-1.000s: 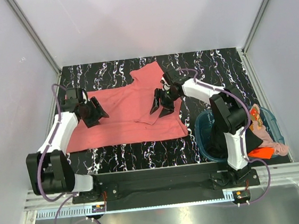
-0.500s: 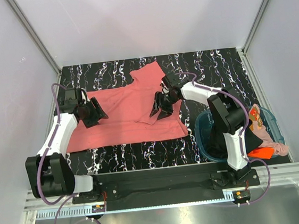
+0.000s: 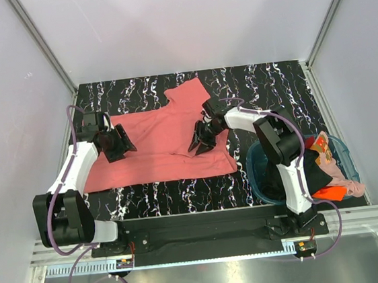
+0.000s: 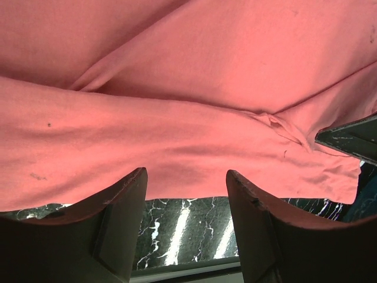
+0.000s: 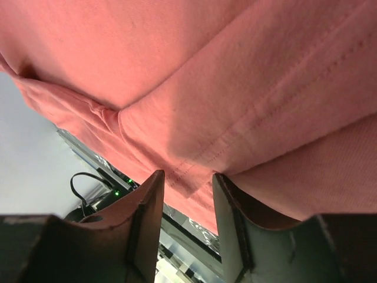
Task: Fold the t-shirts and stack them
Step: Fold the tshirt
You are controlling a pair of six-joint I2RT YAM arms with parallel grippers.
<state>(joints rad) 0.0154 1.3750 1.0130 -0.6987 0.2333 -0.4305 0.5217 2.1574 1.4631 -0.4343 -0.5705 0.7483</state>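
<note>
- Salmon-red t-shirt [image 3: 162, 144]: lies spread over the left and middle of the black marbled table [image 3: 271, 85], one sleeve reaching toward the far edge, a loose crease across the middle, bottom hem toward the left.
- Left gripper [image 3: 123, 147]: is held up over the shirt's left portion; jaws stand apart in the left wrist view, with fabric and a strip of table visible beyond the gap and nothing pinched between them.
- Right gripper [image 3: 200, 144]: sits down on the shirt's right portion, just beside a raised fold; in the right wrist view the fingers [image 5: 144, 218] stand close together with a stitched hem fold in the narrow gap. Cannot tell whether the fold is clamped.
- Teal basket [image 3: 259, 175]: stands at the table's near right corner, partly hidden behind the right arm, close beside the spread shirt.
- Black garment [image 3: 314, 174]: heaped inside the basket.
- Orange cloth [image 3: 330, 193]: hangs over the basket's near rim.
- Pale pink cloth [image 3: 347, 180]: drapes over the basket's right rim, just beside the orange cloth.
</note>
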